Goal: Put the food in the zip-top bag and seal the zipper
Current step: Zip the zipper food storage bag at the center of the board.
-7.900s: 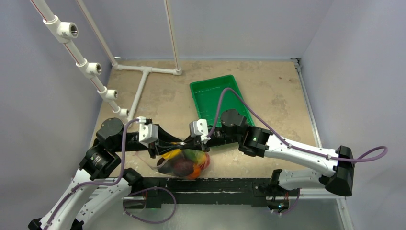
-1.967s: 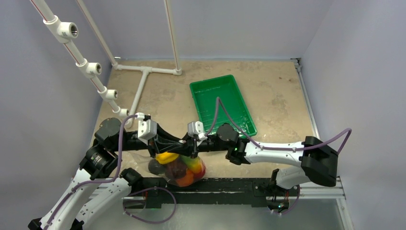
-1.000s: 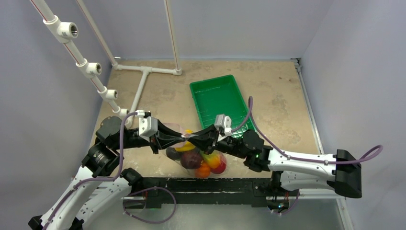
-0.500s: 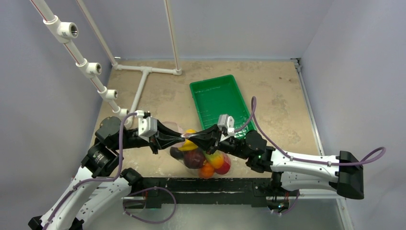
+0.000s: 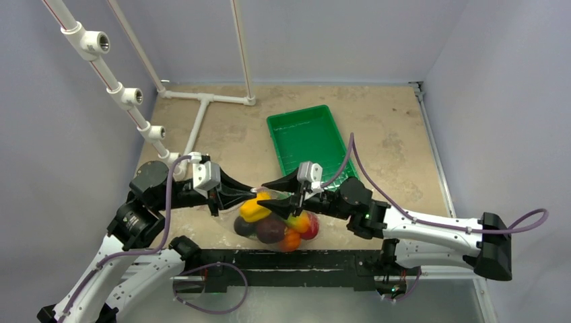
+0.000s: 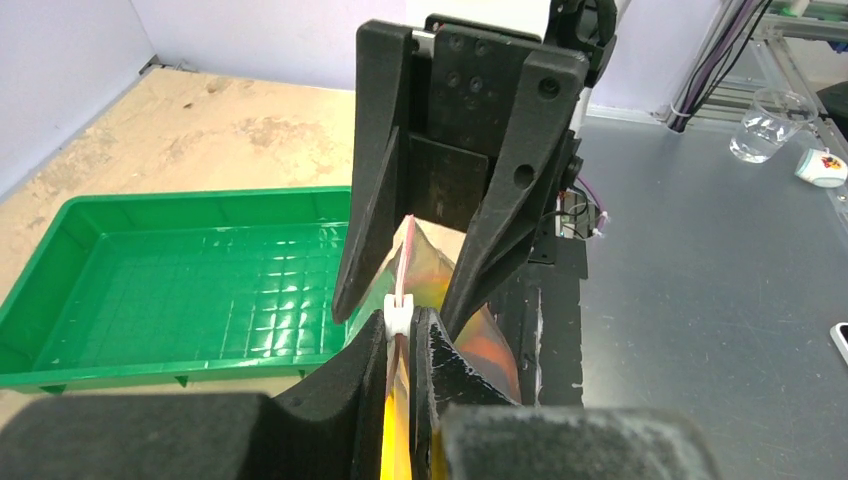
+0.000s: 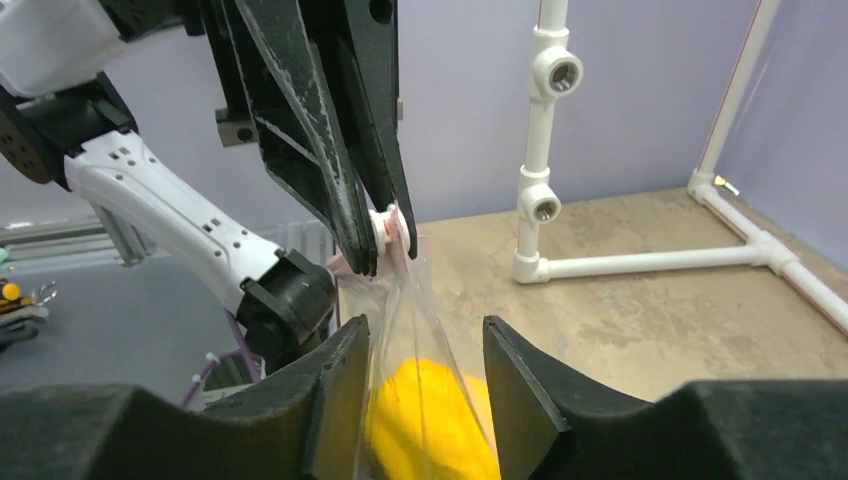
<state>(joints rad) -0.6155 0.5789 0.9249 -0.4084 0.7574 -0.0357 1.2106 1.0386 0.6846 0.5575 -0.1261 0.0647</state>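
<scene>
The clear zip-top bag hangs above the table's near edge, full of the food: a yellow pepper, a dark purple piece, an orange and a red piece show. My left gripper is shut on the bag's top, its fingertips just behind the white slider on the pink zipper. My right gripper is open and straddles the bag's top right next to the left one. In the right wrist view its jaws flank the film and the yellow pepper.
The empty green tray lies behind the bag, also in the left wrist view. A white pipe frame stands at the back left. The black base rail runs just under the bag.
My right gripper has let go of the bag's top and opened. The bag has swung left and now hangs from the left gripper alone.
</scene>
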